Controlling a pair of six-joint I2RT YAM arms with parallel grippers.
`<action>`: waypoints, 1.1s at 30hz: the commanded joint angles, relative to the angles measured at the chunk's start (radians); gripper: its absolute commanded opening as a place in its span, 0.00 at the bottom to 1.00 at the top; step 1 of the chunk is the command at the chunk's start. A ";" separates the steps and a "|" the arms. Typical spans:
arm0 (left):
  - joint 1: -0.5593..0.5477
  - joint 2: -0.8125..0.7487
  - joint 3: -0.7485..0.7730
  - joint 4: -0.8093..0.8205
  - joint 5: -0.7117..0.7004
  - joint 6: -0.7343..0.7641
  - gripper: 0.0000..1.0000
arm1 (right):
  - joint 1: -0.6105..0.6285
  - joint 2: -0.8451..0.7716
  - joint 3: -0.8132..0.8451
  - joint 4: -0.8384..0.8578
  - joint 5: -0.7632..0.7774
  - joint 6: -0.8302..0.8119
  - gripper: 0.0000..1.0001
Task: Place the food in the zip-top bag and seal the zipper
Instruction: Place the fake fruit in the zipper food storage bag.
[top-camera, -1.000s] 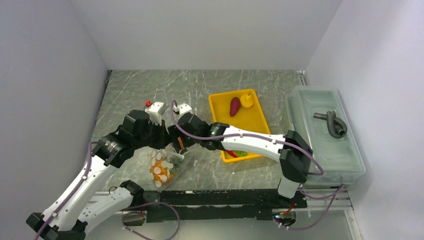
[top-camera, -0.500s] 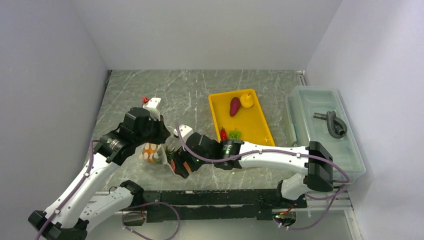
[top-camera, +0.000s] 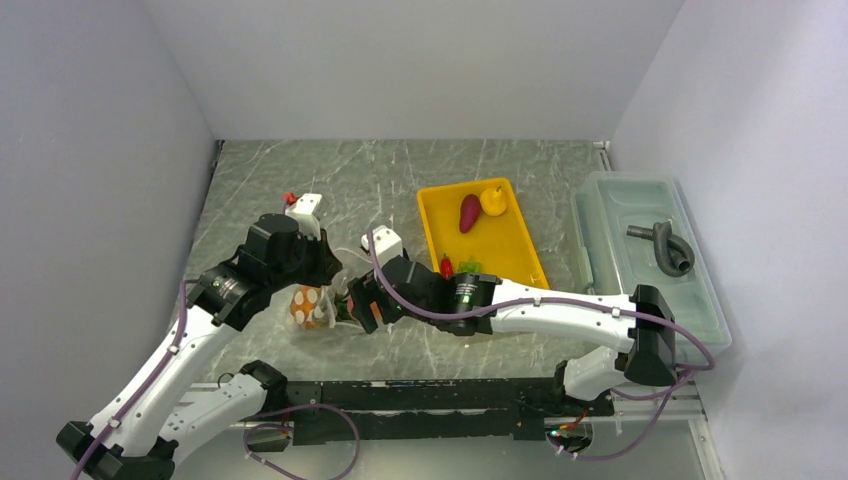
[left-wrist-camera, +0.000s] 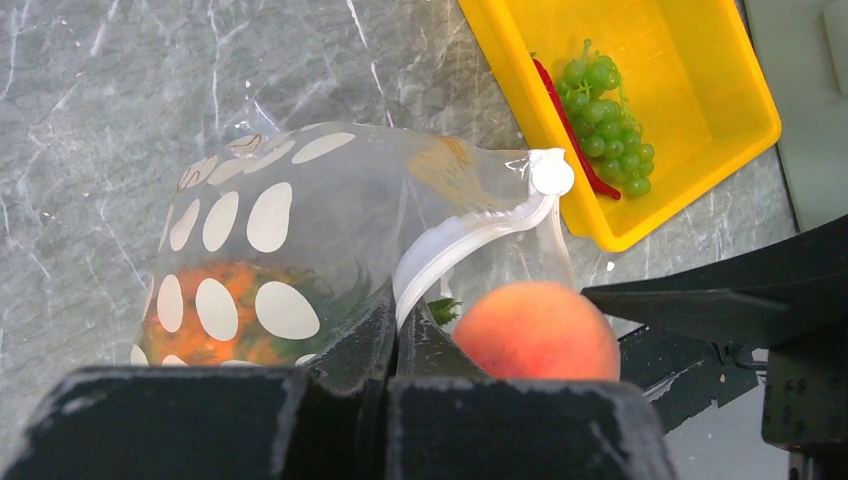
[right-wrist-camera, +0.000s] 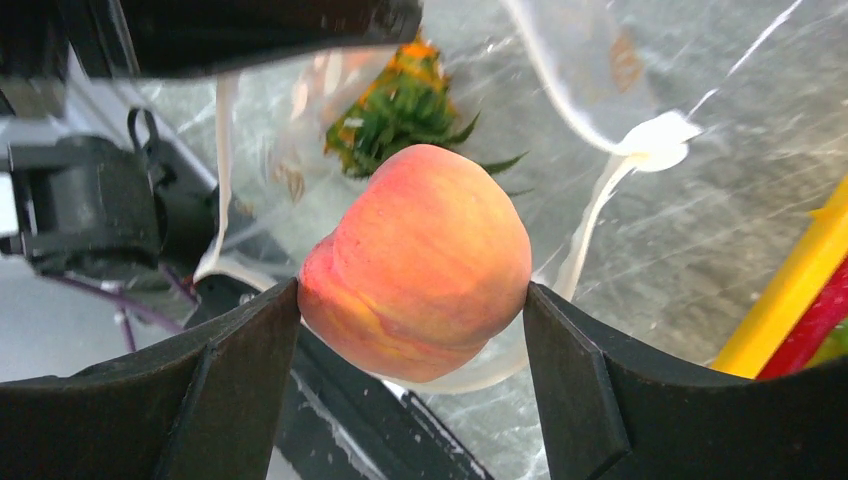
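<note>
Peach held at the open mouth of the spotty bag

At the lower left of the top view, the left gripper (left-wrist-camera: 392, 335) has its jaws pinched tight on the mouth edge of the zip-top bag (left-wrist-camera: 300, 215), which is on the bench (top-camera: 400, 170). The orange pineapple (left-wrist-camera: 215, 312) is inside the bag, with its green leaves toward the mouth. The white zipper (left-wrist-camera: 460, 235) curves apart, so the mouth is open. Just to the right, the right gripper (right-wrist-camera: 410, 300) has its jaws closed on the peach (right-wrist-camera: 420, 250), one on each side. The peach is right at the mouth, in front of the leaves. Farther right, the yellow tray (top-camera: 505, 255) has the purple eggplant piece (top-camera: 469, 212) and yellow pear (top-camera: 492, 201) at its top end, and the red chilli (left-wrist-camera: 570, 130) and green grapes (left-wrist-camera: 605, 115) at its bottom end. At the right edge is the lidded bin (top-camera: 640, 300), with a grey hose (top-camera: 665, 245) on top.
</note>
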 joint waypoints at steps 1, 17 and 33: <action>0.006 -0.001 0.019 0.058 0.034 0.003 0.00 | 0.003 -0.027 0.079 0.027 0.146 -0.004 0.45; 0.007 0.003 0.018 0.066 0.059 0.005 0.00 | -0.074 0.123 0.122 0.161 0.140 -0.005 0.45; 0.016 0.019 0.017 0.079 0.117 0.005 0.00 | -0.101 0.225 0.078 0.341 0.309 0.085 0.45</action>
